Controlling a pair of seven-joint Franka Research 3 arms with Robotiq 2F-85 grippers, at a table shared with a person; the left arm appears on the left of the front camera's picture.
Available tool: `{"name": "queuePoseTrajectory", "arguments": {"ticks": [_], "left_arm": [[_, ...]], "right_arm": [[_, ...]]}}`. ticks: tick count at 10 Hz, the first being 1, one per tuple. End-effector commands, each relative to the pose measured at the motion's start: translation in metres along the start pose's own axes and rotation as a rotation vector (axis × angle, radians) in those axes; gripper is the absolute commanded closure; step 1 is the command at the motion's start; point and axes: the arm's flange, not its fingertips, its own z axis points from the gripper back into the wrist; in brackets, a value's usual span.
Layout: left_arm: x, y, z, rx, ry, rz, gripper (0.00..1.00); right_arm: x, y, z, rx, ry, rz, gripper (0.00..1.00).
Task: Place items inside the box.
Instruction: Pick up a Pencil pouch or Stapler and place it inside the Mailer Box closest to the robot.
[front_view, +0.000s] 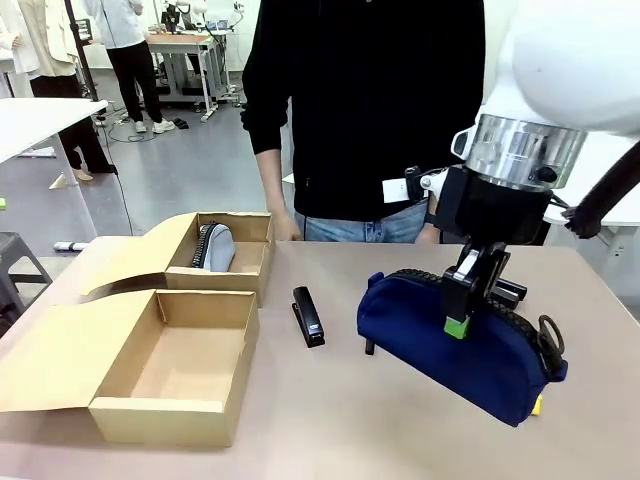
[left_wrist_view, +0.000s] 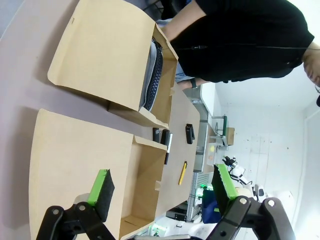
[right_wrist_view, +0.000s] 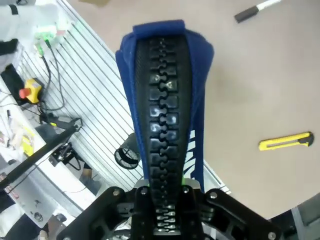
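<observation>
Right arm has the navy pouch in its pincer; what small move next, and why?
Probably swing the navy pouch toward the robot's left, over the empty near box. The right pincer is shut on its zip ridge and it hangs above the table; the far box already holds a grey pouch. Stay high: a stapler lies between.

grey floor (front_view: 190, 180), a white table (front_view: 35, 118) left, workbench (front_view: 185, 42) beyond.

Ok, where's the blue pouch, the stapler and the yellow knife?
navy zip pouch (front_view: 420, 330): front view, cloth side.
black stapler (front_view: 308, 316): front view, top arm.
yellow utility knife (right_wrist_view: 286, 142): right wrist view, mid handle.
</observation>
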Motion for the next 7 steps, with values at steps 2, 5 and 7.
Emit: {"name": "queuePoseTrajectory", "arguments": {"ticks": [2,5,7], "left_arm": [[-0.001,0.001,0.001,-0.016,0.001,-0.021,0.0],[-0.001,0.001,0.001,-0.016,0.001,-0.021,0.0],[-0.001,0.001,0.001,-0.016,0.001,-0.021,0.0]], "right_arm": [[0.069,0.058,0.012,0.055,-0.105,-0.154,0.93],[0.146,0.124,0.001,-0.001,-0.048,-0.246,0.93],[0.101,0.083,0.025,0.087,-0.13,-0.338,0.93]]}}
